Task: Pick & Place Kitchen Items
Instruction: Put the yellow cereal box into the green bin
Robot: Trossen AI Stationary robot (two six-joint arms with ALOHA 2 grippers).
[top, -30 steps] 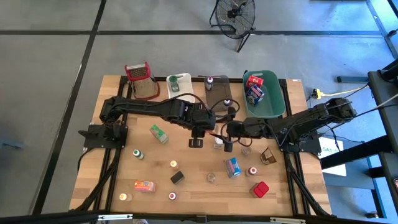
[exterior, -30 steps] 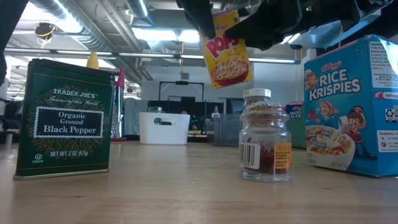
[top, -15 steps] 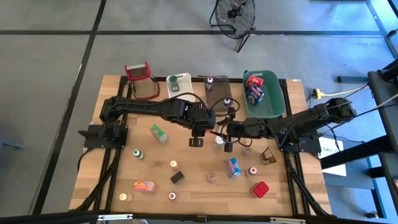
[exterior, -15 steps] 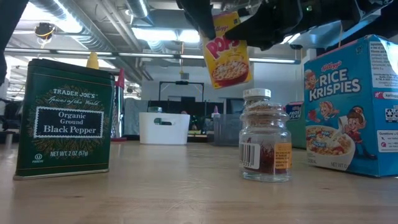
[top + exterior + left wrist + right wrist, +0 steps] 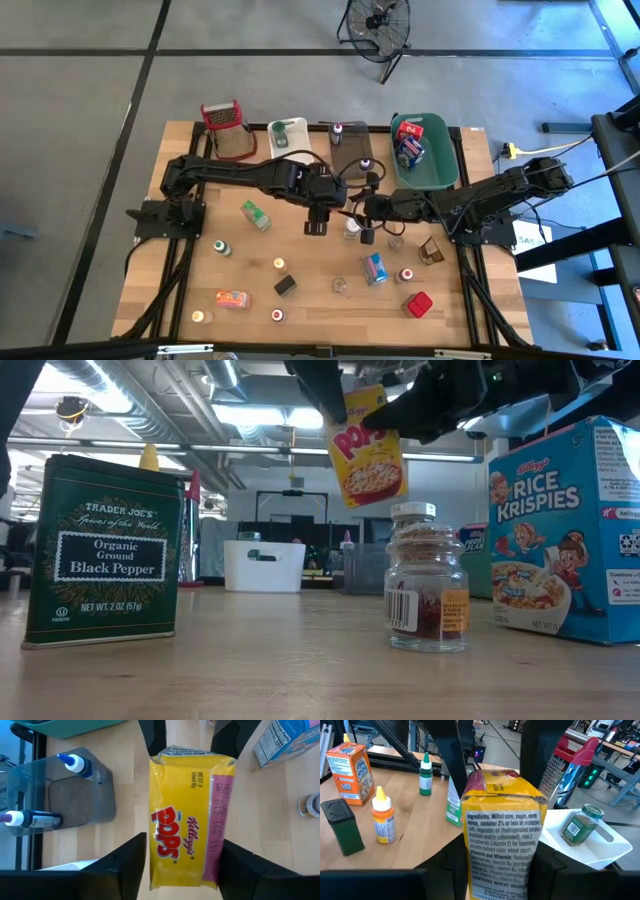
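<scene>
Handing off mid-air: right gripper (image 5: 357,218) is now clamping the Pops box (image 5: 189,840), left gripper (image 5: 330,212) is spreading off it, so we're binning next.

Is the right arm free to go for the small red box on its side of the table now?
Probably not yet: the right gripper is shut on the yellow Pops box, held in the air at the left gripper. Nothing covers the red box itself.
</scene>
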